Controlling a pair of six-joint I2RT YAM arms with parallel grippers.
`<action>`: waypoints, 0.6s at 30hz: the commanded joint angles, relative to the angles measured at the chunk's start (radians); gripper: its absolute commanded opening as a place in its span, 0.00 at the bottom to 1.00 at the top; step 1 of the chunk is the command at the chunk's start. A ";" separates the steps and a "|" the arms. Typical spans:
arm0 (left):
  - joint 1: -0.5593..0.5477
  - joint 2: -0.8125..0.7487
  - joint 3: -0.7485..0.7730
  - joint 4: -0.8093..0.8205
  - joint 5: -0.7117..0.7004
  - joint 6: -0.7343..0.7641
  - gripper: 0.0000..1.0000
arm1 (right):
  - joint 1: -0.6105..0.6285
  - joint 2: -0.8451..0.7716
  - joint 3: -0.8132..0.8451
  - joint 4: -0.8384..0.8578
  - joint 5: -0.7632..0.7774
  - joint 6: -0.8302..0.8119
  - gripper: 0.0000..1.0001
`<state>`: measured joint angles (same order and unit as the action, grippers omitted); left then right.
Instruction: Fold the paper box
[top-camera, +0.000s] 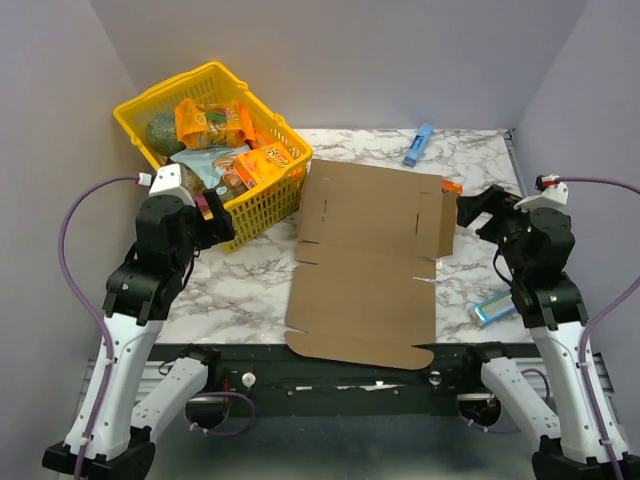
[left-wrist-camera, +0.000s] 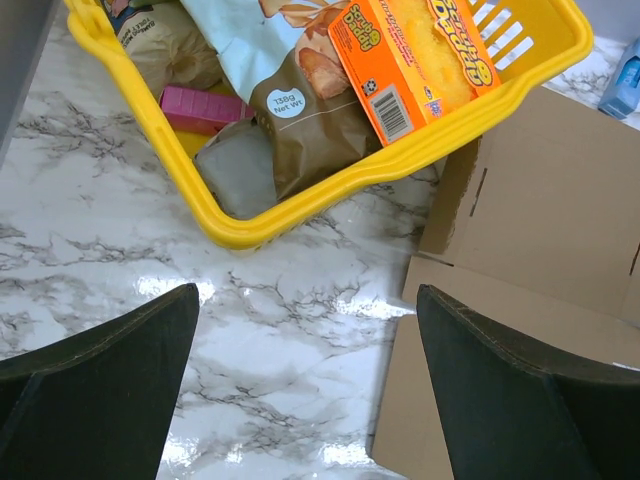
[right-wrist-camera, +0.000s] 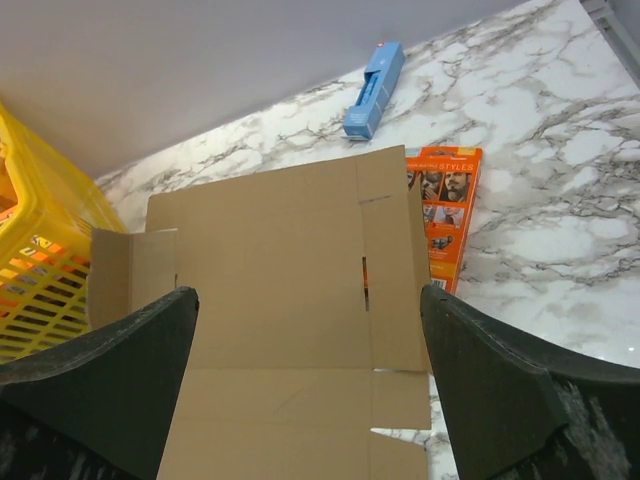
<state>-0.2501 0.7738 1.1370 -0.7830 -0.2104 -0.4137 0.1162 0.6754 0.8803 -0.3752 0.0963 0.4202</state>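
The paper box (top-camera: 365, 265) is a flat brown die-cut cardboard sheet with flaps and slits, lying in the middle of the marble table. It also shows in the left wrist view (left-wrist-camera: 530, 270) and in the right wrist view (right-wrist-camera: 285, 320). My left gripper (top-camera: 222, 226) is open and empty, raised above the table between the basket and the sheet's left edge (left-wrist-camera: 305, 400). My right gripper (top-camera: 468, 212) is open and empty, raised by the sheet's right flap; it looks down over the sheet (right-wrist-camera: 305, 400).
A yellow basket (top-camera: 262, 196) full of snack packs stands at the back left, touching the sheet's far left corner. An orange printed box (right-wrist-camera: 445, 215) lies partly under the sheet's far right flap. A blue object (top-camera: 418, 145) lies at the back. A teal item (top-camera: 493, 310) lies near the right arm.
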 joint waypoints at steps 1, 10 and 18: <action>0.005 0.015 0.014 0.025 0.034 0.026 0.99 | -0.001 0.048 0.119 -0.189 0.049 0.014 1.00; -0.006 0.155 -0.008 0.339 0.170 0.055 0.95 | -0.001 0.277 0.167 -0.364 -0.062 -0.035 0.96; -0.054 0.401 0.035 0.528 0.255 0.085 0.95 | -0.001 0.529 0.166 -0.317 0.000 -0.026 0.90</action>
<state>-0.2920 1.1103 1.1725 -0.4049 -0.0685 -0.3584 0.1162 1.1385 1.0294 -0.6765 0.0650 0.3969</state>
